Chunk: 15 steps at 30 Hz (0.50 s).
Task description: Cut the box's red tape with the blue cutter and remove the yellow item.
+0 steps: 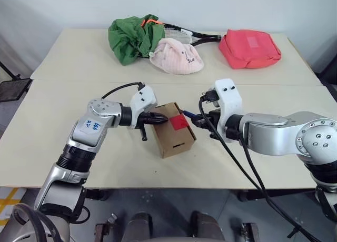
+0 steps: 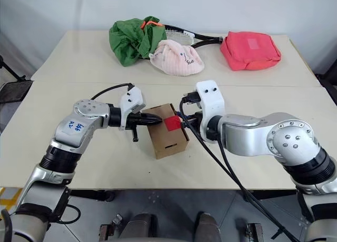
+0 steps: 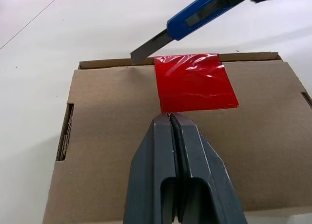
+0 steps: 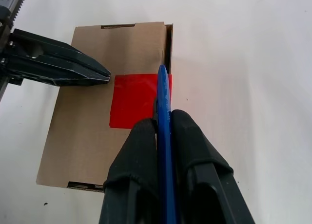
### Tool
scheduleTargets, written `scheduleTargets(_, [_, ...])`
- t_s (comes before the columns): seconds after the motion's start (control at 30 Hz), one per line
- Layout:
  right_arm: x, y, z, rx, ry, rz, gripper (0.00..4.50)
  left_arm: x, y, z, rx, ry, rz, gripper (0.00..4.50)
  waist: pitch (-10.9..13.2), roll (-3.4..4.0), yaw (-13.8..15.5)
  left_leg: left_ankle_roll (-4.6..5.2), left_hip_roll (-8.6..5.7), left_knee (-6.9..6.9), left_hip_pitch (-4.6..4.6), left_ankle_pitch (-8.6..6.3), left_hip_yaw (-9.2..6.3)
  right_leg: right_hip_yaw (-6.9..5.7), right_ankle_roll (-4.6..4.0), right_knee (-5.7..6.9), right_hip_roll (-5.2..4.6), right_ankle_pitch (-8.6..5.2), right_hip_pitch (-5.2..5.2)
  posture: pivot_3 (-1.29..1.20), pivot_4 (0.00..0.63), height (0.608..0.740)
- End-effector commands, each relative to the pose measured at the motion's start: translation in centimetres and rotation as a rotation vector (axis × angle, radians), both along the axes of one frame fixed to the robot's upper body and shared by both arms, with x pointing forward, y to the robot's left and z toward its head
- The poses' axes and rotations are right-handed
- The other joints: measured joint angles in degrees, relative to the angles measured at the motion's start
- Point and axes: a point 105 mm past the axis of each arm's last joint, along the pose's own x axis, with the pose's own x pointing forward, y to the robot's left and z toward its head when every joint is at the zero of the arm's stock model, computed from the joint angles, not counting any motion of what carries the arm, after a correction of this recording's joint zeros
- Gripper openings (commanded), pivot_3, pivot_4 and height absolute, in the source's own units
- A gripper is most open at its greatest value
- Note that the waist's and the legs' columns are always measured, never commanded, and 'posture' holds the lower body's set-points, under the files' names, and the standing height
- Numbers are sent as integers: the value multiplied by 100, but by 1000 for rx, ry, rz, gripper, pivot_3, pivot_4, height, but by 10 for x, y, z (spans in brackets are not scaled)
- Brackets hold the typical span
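Blue cutter (image 3: 195, 15), blade toward box (image 3: 146, 151) seam

Closed brown box (image 1: 171, 131), red tape (image 3: 195, 83) on top, blue cutter (image 3: 195, 14) blade at tape edge.

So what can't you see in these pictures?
- The yellow item: the box is closed, its flaps taped with red tape.
- Whether the blue cutter blade touches the box edge: unclear in the left wrist view.
- Part of the racket head: covered by the green cloth and the pink hat.
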Motion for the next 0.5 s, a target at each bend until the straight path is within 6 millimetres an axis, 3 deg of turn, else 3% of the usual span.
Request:
scheduleTargets(0.03, [-1, -1, 7, 8, -26, 2, 190, -2, 0, -5, 13, 12, 1, 29, 0, 0, 0, 0, 0, 0, 0, 0, 0, 0, 0, 0, 0, 0, 0, 0, 150, 740])
scheduleTargets(0.5, [-9, 10, -16, -3, 79, 52, 190, -1, -6, -17, 16, 45, 21, 29, 0, 0, 1, 1, 0, 5, 1, 0, 0, 1, 0, 5, 0, 0, 1, 0, 150, 740])
